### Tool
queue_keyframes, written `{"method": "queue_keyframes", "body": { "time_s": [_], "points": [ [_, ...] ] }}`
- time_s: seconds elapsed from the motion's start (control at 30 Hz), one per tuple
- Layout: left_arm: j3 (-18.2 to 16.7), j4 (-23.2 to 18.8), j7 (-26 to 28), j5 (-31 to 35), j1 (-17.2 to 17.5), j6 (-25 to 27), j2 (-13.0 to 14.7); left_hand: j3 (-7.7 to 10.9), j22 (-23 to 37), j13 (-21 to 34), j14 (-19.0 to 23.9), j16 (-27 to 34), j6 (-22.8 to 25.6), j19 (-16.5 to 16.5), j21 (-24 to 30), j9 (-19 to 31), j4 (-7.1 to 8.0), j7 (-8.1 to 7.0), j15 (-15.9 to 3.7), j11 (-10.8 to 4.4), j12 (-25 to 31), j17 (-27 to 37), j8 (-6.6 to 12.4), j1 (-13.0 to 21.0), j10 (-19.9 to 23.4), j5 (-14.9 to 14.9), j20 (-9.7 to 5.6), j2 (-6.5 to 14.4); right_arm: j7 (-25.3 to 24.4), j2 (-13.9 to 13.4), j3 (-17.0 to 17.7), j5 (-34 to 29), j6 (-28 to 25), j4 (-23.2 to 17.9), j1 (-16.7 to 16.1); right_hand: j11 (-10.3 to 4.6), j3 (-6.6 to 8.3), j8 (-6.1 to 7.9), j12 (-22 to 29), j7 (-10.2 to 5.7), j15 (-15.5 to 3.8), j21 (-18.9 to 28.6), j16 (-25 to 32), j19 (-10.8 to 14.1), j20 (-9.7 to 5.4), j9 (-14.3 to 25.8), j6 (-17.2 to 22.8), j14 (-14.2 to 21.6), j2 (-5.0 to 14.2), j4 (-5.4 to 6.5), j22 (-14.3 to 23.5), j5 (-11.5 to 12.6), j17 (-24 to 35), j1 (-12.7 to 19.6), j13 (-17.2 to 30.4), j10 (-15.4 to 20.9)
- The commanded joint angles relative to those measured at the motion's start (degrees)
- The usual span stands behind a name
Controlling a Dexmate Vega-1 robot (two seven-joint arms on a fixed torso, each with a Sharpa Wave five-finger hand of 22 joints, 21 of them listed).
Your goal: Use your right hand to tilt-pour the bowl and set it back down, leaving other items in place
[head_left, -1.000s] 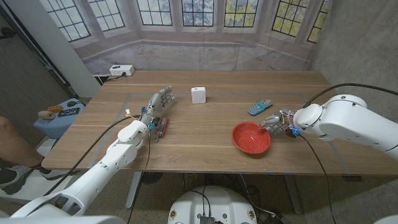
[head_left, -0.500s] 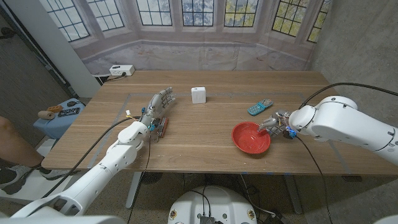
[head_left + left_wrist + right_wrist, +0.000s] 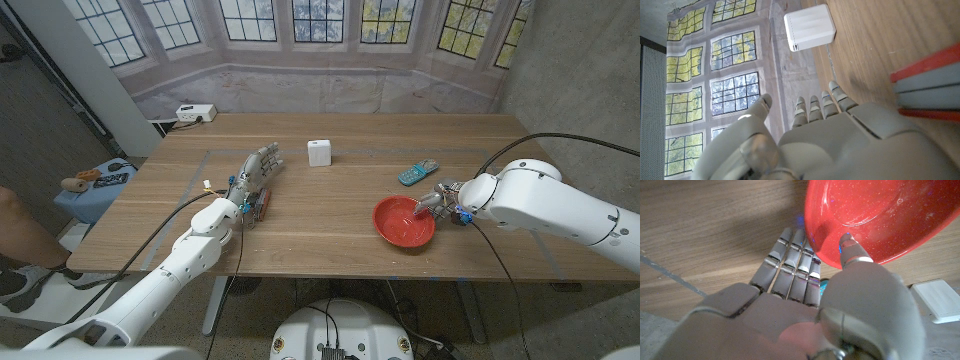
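A: Where does the red bowl point(image 3: 404, 221) sit from the right hand point(image 3: 447, 201)?

B: On the tabletop point(image 3: 330, 205), rim not yet pinched: thumb inside, fingers point(image 3: 790, 265) under the outer wall. The bowl extends past the fingertips.

A: And the left hand point(image 3: 252, 175)?

B: Well apart, fingers spread, holding nothing.

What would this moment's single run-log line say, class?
right hand: closing around red bowl rim, thumb inside | bowl: flat on table | left hand: open, holds nothing | white box, phone: on table
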Motion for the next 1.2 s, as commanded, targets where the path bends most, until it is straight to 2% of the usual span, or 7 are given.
{"method": "queue_keyframes", "body": {
  "time_s": [0.03,0.27,0.47,0.73,1.07,1.13,1.2],
  "points": [
    [-0.29,-0.91,1.13,0.05,0.95,0.16,0.26,0.05,0.15,0.18,0.5,0.18,0.69,0.65,-0.23,0.18,-0.42,0.06,-0.13,-0.14,0.33,0.2,0.14,-0.15,0.47,0.38,0.0,-0.02,-0.16,1.62,-3.37,-3.3,-0.21,1.14,1.36,-0.49,-0.15,0.28,0.91,-0.21,-4.52,0.32,0.81,0.68,-0.17,0.4,1.09,1.03,0.15,0.15,0.1,0.11,0.7,0.68,0.61,1.14],
    [-0.23,-0.89,1.3,0.17,0.93,0.15,0.18,0.11,0.17,0.19,0.61,0.16,0.88,0.78,-0.35,0.2,-0.49,0.02,-0.07,-0.24,0.35,0.22,0.15,-0.18,0.62,0.39,0.07,-0.03,-1.35,2.34,-3.16,-4.49,-0.99,1.12,0.59,-1.86,-0.35,0.87,3.03,-1.09,-5.79,0.79,1.73,1.88,-0.69,0.77,3.47,2.7,0.42,0.21,0.17,0.0,1.52,1.57,1.74,3.46],
    [-0.07,-0.67,1.35,0.21,0.8,0.23,-0.03,0.17,0.18,0.2,0.66,0.11,0.98,0.82,-0.46,0.21,-0.59,-0.01,-0.08,-0.22,0.34,0.22,0.13,-0.16,0.67,0.4,0.09,-0.03,-1.98,2.66,-3.63,-5.6,-1.13,1.28,0.35,-2.41,-0.35,1.16,4.22,-1.77,-6.55,1.08,2.31,2.58,-1.31,1.0,4.68,3.77,0.62,0.08,0.21,0.02,2.06,2.42,2.49,4.51],
    [-0.18,-0.85,1.77,0.21,0.97,0.44,0.07,0.25,0.19,0.22,0.77,0.08,1.12,0.9,-0.63,0.22,-0.67,-0.09,-0.07,-0.28,0.39,0.24,0.1,-0.18,0.91,0.42,0.22,-0.02,-2.06,3.53,-4.84,-6.84,-0.92,2.41,0.8,-2.95,-0.21,1.56,5.86,-2.37,-7.54,1.43,2.51,3.4,-1.7,1.34,6.3,5.2,0.71,0.0,0.27,0.11,2.28,3.34,3.61,5.82],
    [-0.35,-0.34,1.9,0.07,0.81,0.6,0.07,0.34,0.21,0.24,0.94,0.06,1.24,0.99,-0.83,0.25,-0.83,-0.11,0.02,-0.25,0.41,0.24,0.06,-0.16,1.12,0.43,0.38,-0.01,-2.55,4.98,-7.23,-9.15,-1.15,3.92,2.08,-4.44,-0.15,2.42,8.79,-3.94,-8.35,2.21,3.8,5.11,-2.65,1.92,9.19,8.31,1.16,-0.15,0.37,0.19,3.47,5.19,5.58,8.34],
    [-0.35,-0.17,1.89,0.03,0.73,0.6,-0.01,0.36,0.21,0.24,0.97,0.05,1.26,1.02,-0.86,0.25,-0.87,-0.1,-0.02,-0.24,0.41,0.23,0.05,-0.14,1.14,0.44,0.4,-0.01,-3.37,5.35,-6.86,-9.65,-0.94,4.05,1.43,-5.3,0.13,2.76,10.04,-4.31,-8.54,2.6,4.14,5.92,-3.95,2.19,10.21,9.56,1.36,-0.45,0.42,0.25,3.83,6.58,6.43,9.48],
    [-0.31,-0.04,1.78,0.0,0.64,0.68,-0.02,0.37,0.21,0.25,1.03,0.06,1.32,1.01,-0.9,0.25,-0.87,-0.07,0.04,-0.26,0.4,0.25,0.06,-0.16,1.15,0.43,0.41,-0.01,-3.54,5.49,-6.81,-9.91,-0.95,4.11,1.3,-5.57,0.14,3.23,10.63,-4.74,-8.51,2.79,4.46,6.27,-4.32,2.36,11.43,10.38,1.46,-0.41,0.44,0.22,4.12,7.08,6.92,9.83]
  ]
}}
